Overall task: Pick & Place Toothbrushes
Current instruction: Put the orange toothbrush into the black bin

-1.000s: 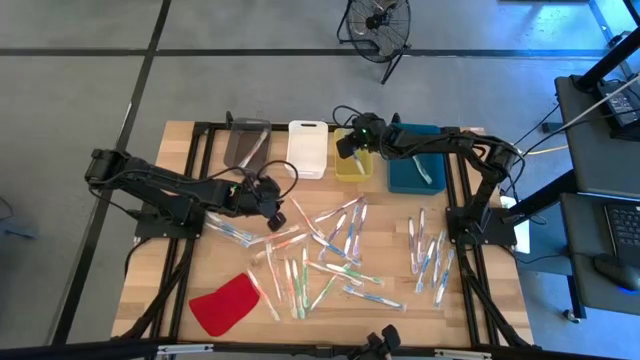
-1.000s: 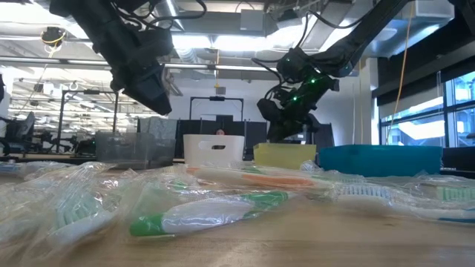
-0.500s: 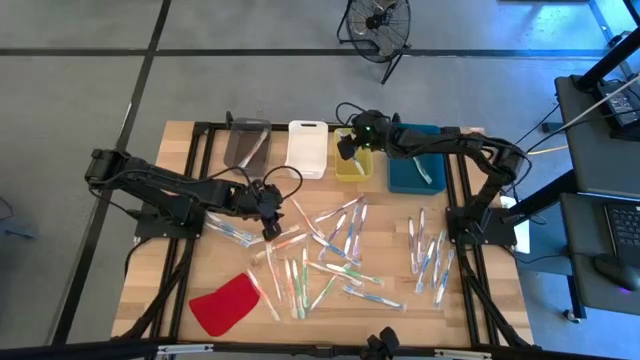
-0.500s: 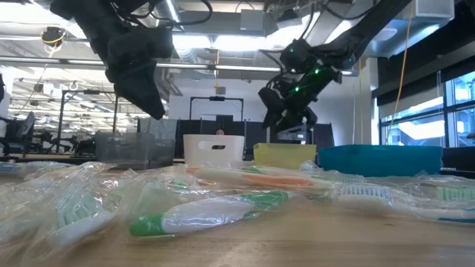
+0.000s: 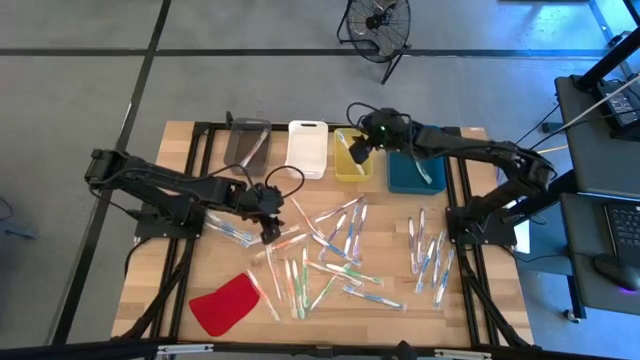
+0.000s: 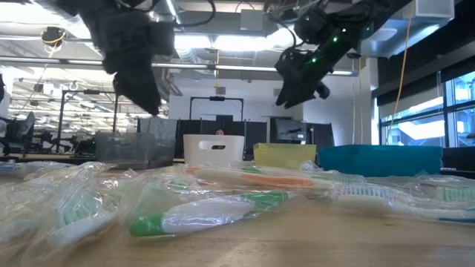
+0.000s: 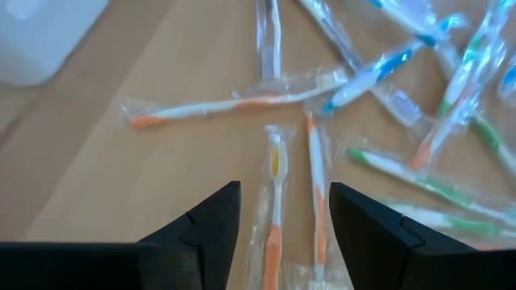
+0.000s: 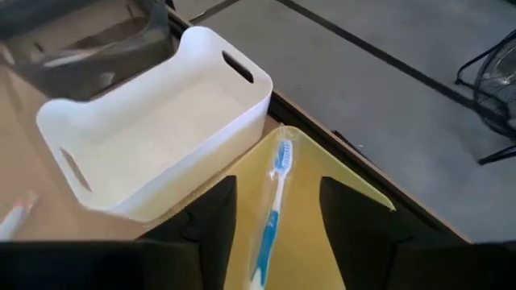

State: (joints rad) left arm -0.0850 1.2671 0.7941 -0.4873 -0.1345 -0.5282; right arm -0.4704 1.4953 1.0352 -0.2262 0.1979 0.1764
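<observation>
Left gripper (image 7: 280, 213), fingers parted and empty, hovers with a wrapped orange toothbrush (image 7: 275, 193) between its tips; right gripper (image 8: 276, 211), also parted, stands over a blue toothbrush (image 8: 269, 213) in the yellow bin (image 8: 314, 173); light, stiff, slippery-wrapped sticks, probably best pinched mid-handle.

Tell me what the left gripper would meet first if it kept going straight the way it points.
Probably the orange-handled toothbrush lying wrapped on the table, framed between the open fingers of the left gripper; depth is hard to judge.

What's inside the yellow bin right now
One wrapped blue-and-white toothbrush lies in the yellow bin. The right gripper's fingers cover the bin's near part, so more could be hidden.
</observation>
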